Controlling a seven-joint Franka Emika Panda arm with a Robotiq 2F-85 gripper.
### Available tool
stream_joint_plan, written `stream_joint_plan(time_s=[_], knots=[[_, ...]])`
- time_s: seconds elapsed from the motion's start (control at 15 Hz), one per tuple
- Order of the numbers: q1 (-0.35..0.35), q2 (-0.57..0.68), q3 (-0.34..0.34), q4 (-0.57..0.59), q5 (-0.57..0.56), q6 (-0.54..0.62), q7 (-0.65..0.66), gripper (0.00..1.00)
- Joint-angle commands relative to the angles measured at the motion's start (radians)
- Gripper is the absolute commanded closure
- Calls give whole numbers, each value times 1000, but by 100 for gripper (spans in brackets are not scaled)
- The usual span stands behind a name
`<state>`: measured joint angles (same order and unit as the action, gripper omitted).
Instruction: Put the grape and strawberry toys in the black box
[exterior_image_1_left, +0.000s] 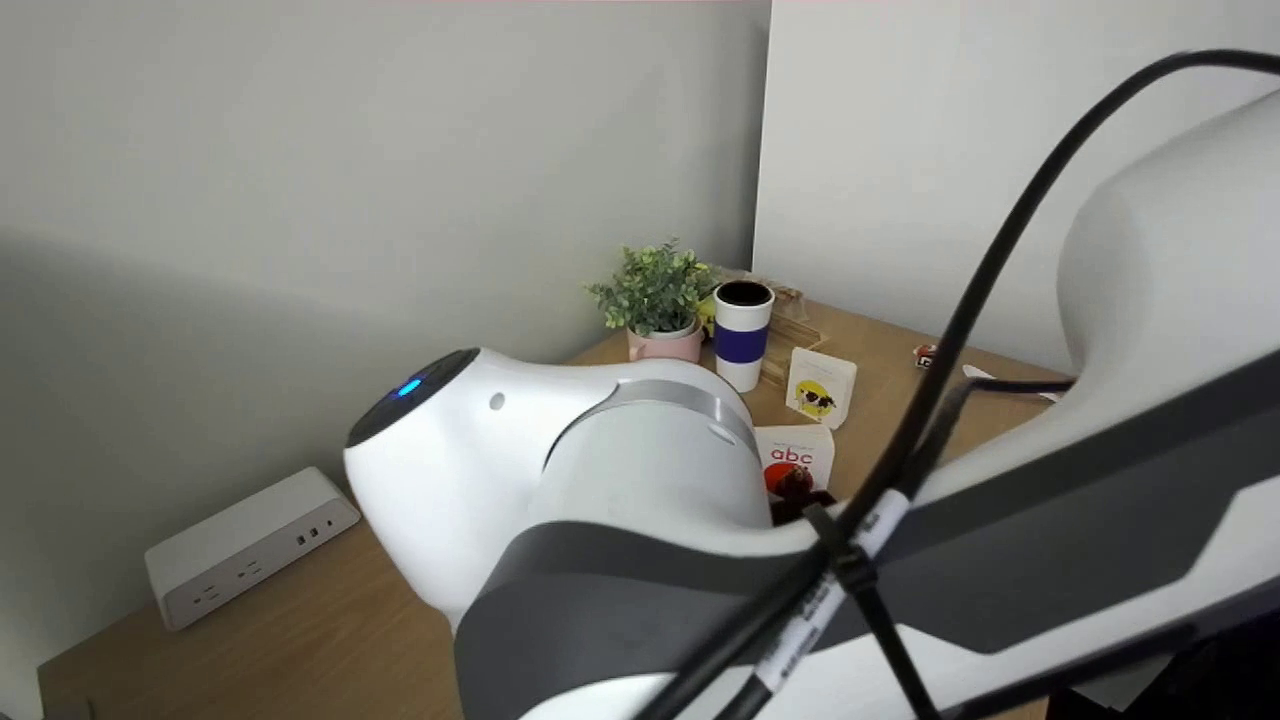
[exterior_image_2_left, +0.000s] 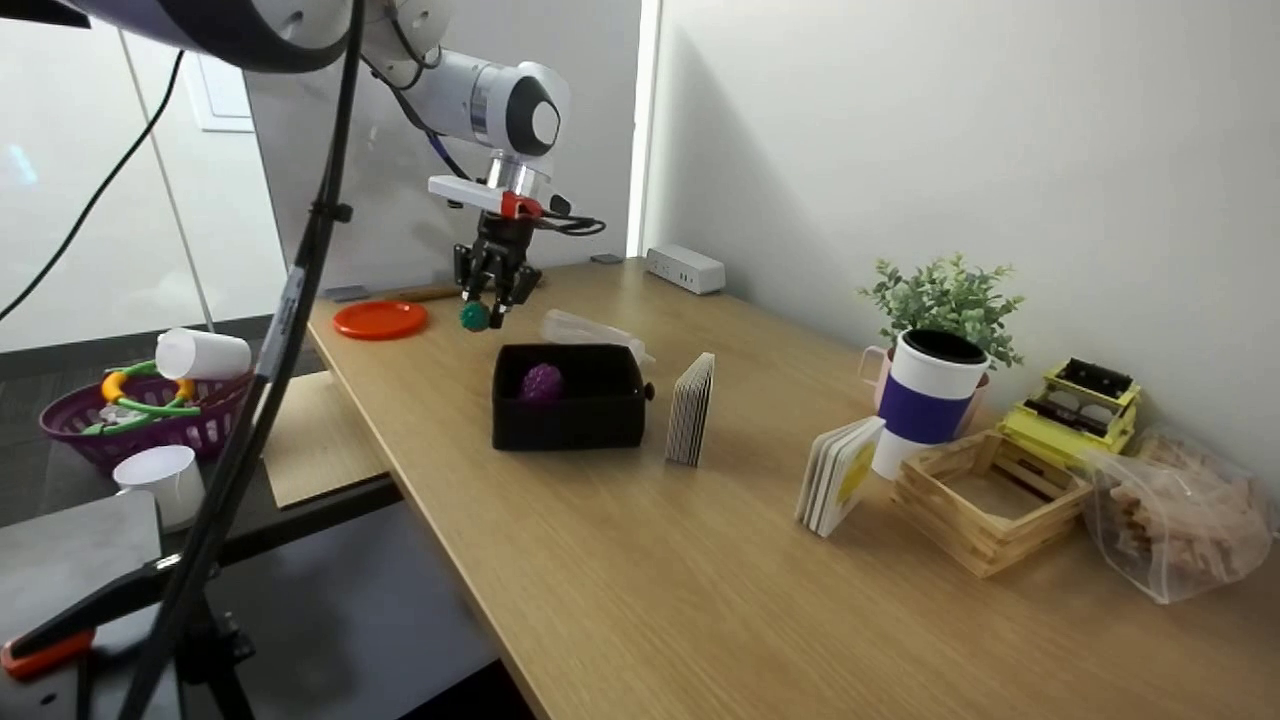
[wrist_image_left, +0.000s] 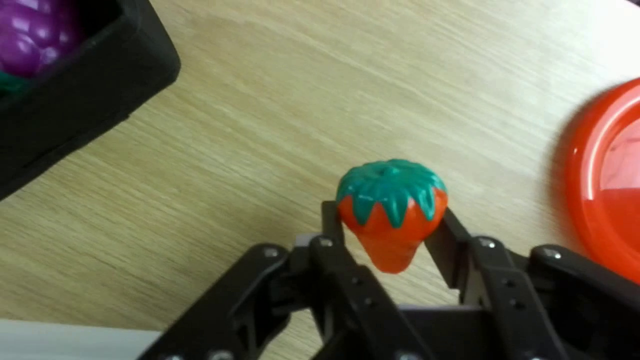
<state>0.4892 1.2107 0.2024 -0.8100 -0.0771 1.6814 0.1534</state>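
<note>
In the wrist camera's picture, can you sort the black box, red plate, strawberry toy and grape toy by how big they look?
By what shows, largest to smallest:
1. Black box, cut off
2. Red plate and strawberry toy: unsure; plate cut off, toy much closer up
3. Grape toy, also cut off

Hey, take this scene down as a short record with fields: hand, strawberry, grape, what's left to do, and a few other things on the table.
Hand: closed on the strawberry toy
Strawberry toy: outside the black box, seen between it and the red plate in the wrist view
Grape toy: inside the black box
Left to do: strawberry toy into the black box
Also on the table: blue-banded cup, potted plant, white outlet block
</note>
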Motion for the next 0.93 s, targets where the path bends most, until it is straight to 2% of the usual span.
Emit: stream_joint_plan(time_s=[0.0,0.33,0.87], knots=[[17,-114,-30,-123,-37,14,71,79],[10,-239,-42,-258,-64,36,172,79],[-17,-448,-66,-582,-54,153,281,79]])
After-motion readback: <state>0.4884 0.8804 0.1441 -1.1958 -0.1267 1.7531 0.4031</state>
